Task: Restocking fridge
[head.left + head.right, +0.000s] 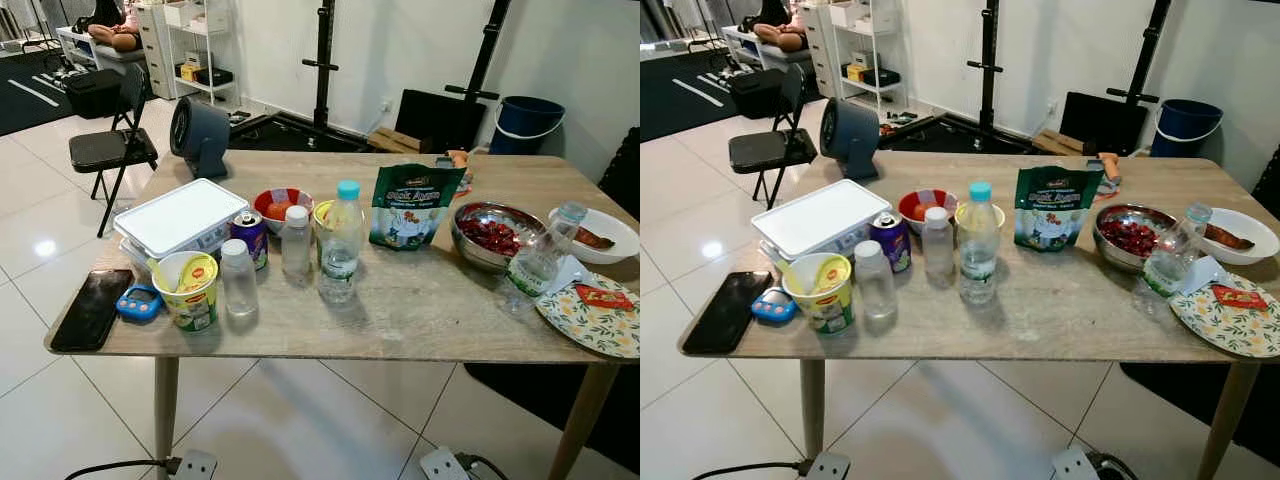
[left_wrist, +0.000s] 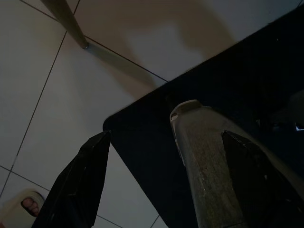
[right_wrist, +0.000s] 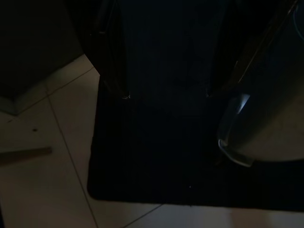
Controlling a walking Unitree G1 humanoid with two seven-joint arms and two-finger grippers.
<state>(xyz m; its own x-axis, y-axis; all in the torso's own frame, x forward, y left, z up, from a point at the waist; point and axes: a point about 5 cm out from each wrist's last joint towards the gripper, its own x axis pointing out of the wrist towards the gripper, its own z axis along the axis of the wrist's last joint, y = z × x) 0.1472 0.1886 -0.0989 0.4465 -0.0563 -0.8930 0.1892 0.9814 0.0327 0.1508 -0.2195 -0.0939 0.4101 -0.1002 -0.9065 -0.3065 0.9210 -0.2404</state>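
Ahead, bottles and food on wooden table.

You see the left gripper as two long black fingers, tapered and dusty (speckled pale), beside a scuffed grey-silver robot foot.
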